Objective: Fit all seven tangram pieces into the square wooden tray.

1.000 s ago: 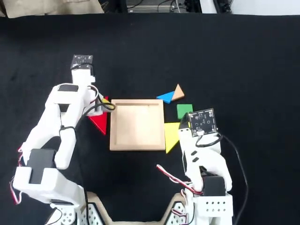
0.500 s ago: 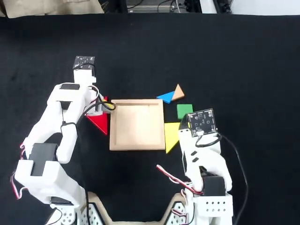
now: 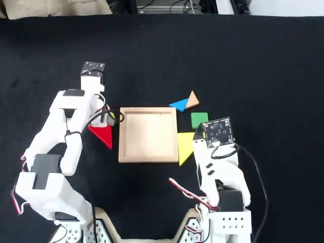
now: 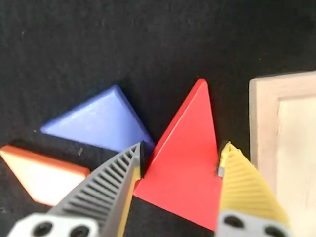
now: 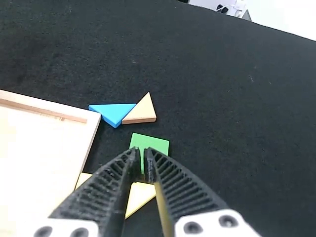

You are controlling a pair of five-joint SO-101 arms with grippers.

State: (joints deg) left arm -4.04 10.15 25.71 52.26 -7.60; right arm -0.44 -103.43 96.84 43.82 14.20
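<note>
- At the centre of the high view, the tray [image 3: 147, 135] lies bare, so I judge that none of the seven pieces is seated yet.
- Left of the tray in that view, the red triangle [image 3: 103, 134] lies just beside the rim, under the tip of the left arm [image 3: 71, 116].
- Right of the tray lie the yellow triangle [image 3: 185, 144], which touches the rim, and the green square [image 3: 199, 119]. The blue triangle [image 3: 178, 105] and tan triangle [image 3: 192, 100] lie above them in frame.
- Left wrist view: the left gripper [image 4: 181, 150] straddles the red triangle with one finger against each edge, and I read this as clamped on it. A violet triangle [image 4: 98, 123] lies just beside that piece, with an orange parallelogram [image 4: 42, 173] near it.
- Right wrist view: the right gripper [image 5: 143, 155] has its fingers nearly together on nothing, above the green square.
- Step in hand, by my judgement: first placement, the red triangle.
- Next move calls for shifting and turning it a little on the table left of the tray, and letting go of it there. I would do this without disturbing the violet triangle.
</note>
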